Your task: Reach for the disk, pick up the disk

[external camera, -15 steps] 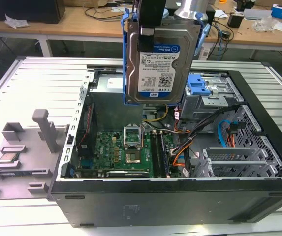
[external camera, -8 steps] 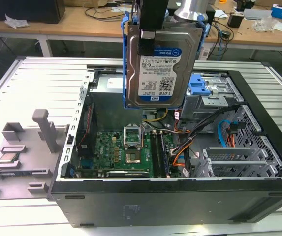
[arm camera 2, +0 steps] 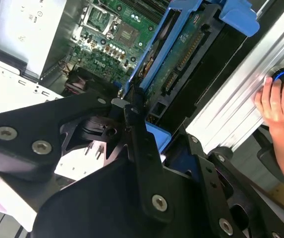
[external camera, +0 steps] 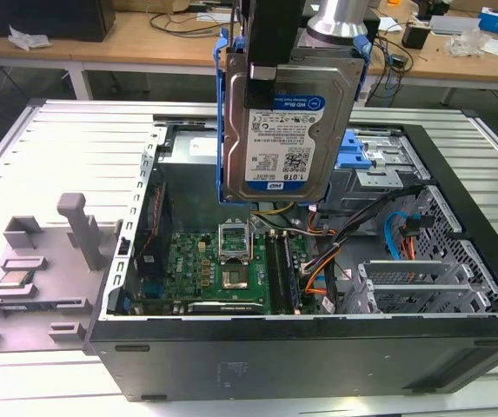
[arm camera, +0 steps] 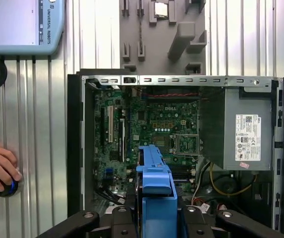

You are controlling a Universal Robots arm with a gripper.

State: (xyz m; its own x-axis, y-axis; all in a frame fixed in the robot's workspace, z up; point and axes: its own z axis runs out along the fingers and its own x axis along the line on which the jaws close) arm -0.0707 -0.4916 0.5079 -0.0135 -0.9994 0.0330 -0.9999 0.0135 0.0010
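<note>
Silver-faced in its blue bracket, the disk (external camera: 288,130) is hanging upright above the open computer case (external camera: 457,287), clear of the motherboard (external camera: 222,269) at its 6 o'clock. The hand (external camera: 275,65) is clamping its top edge, so reach and pickup are looking complete.

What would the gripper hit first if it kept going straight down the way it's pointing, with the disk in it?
Probably the motherboard in the open computer case: the gripper holds the disk on edge above it, near the processor socket. Depth is hard to judge.
</note>
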